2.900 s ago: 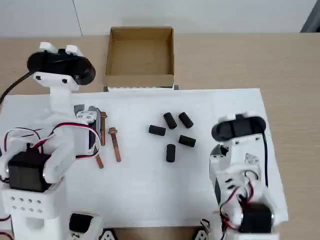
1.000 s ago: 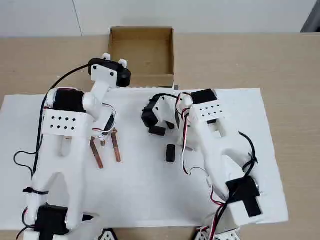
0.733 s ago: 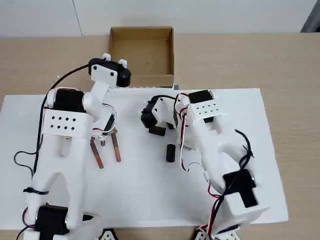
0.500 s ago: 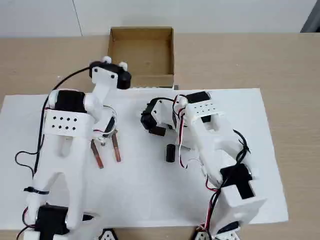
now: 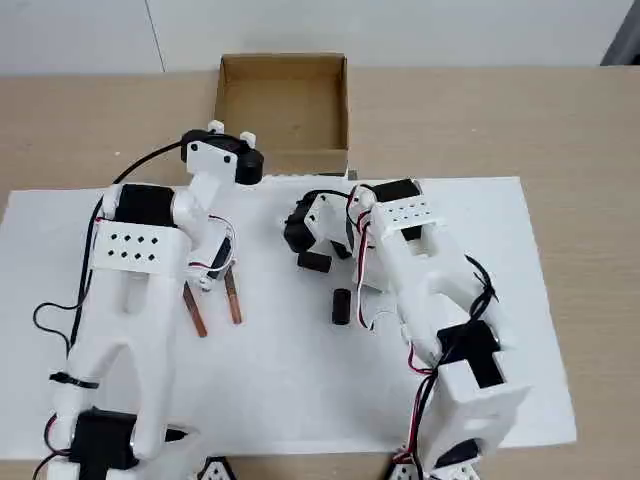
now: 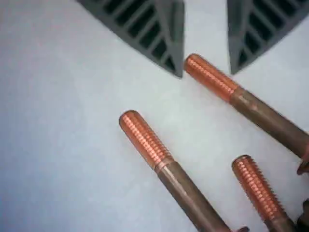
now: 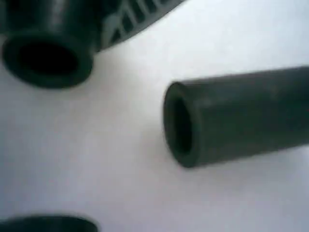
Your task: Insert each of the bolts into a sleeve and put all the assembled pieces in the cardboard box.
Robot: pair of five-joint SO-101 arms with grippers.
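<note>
**A:** What does the room look like from where you stand?

**B:** A wooden table (image 5: 580, 120) stands against a pale wall (image 5: 400, 30), with a white sheet (image 5: 300, 400) spread over its near half. The left arm (image 5: 135, 260) and the right arm (image 5: 420, 260), both white, stretch over the sheet side by side.

**A:** And the cardboard box (image 5: 285, 110)?

**B:** It sits open-topped on the bare wood, just beyond the sheet's far edge, near the left arm's wrist.

**A:** Where are the bolts (image 5: 233, 298)?

**B:** They are copper-coloured and lie flat on the sheet beneath the left arm. From above, two show side by side and a little apart. The left gripper (image 6: 205, 63) hangs released, its dark ribbed jaws spread. The threaded tip of one bolt (image 6: 212, 79) lies in the gap between them, and two more bolts lie close by.

**A:** The sleeves (image 5: 315, 262)?

**B:** They are black and lie on the sheet. One is just beside the right gripper (image 5: 312, 243), and another (image 5: 341, 306) lies nearer the arm's base, apart from the first. I cannot tell whether that gripper is clenched or released.
</note>
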